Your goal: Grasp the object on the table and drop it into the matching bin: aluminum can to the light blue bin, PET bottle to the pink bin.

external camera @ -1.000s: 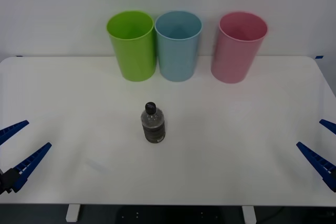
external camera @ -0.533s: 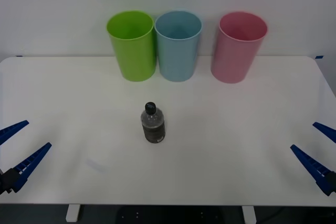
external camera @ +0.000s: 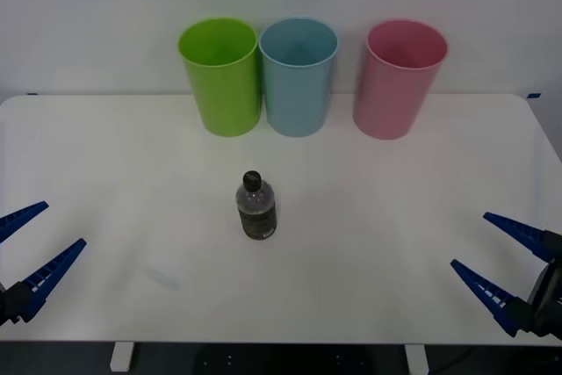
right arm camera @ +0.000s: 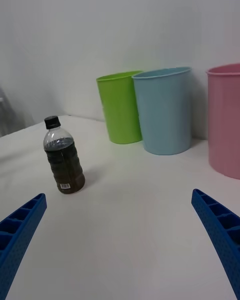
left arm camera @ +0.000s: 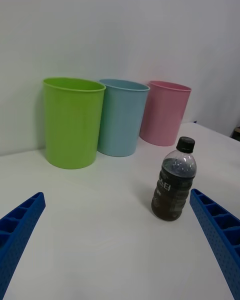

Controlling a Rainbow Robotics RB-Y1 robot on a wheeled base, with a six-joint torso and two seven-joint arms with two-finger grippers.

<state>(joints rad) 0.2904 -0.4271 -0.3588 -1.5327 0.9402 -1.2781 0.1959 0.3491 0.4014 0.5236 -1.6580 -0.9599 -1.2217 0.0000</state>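
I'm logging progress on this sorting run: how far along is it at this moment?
Done: nothing; the PET bottle stands upright mid-table, ungrasped. In hand: the open right gripper is at the table's right edge, apart from the bottle; the open left gripper waits at the left edge. Left: grasp, carry and drop it into the pink bin.

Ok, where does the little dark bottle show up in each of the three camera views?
Front view: PET bottle upright mid-table, nearer the robot than the three bins.
Right wrist view: bottle left of centre.
Left wrist view: bottle right of centre.
Shared landmark: the light blue bin, middle of the row.
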